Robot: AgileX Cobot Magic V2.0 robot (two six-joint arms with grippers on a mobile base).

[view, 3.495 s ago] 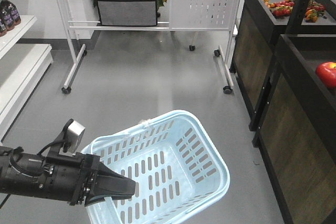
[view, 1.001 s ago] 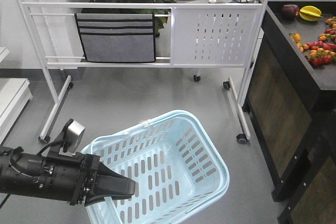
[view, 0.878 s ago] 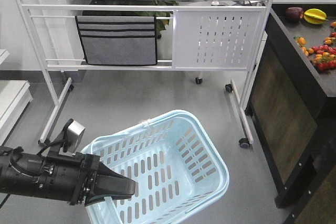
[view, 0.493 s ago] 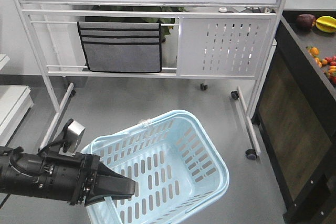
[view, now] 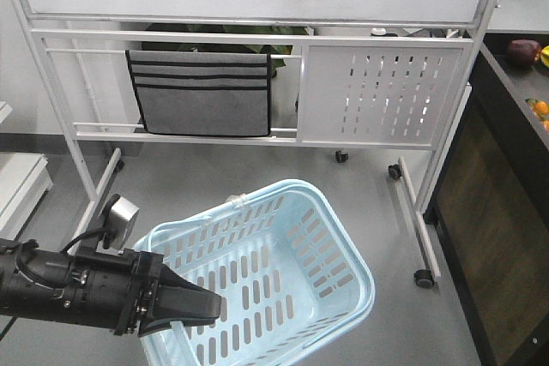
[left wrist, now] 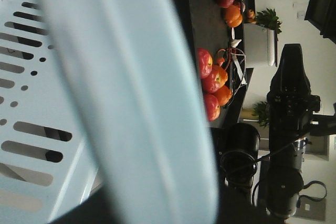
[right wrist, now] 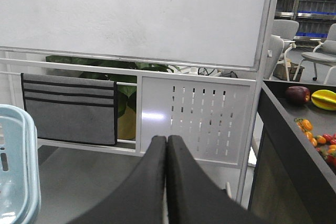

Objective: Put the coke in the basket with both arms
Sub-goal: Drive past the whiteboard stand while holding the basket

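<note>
The light blue slotted basket hangs low in the front view, held by its near-left rim. My left gripper, black with a silver camera block on top, is shut on that rim. In the left wrist view the rim is a blurred pale blue band across the middle, with the slotted wall to its left. My right gripper shows in the right wrist view, shut with its fingers pressed together and nothing between them. A corner of the basket sits at its left. The coke is out of view.
A white whiteboard stand on casters with a grey fabric organiser stands ahead on grey floor. A dark counter with fruit runs along the right. A white shelf is at the left. A plant stands behind.
The whole background has slid rightward and the whiteboard stand looms closer; the fruit counter has mostly left the frame. The left arm and basket keep the same place in view.
</note>
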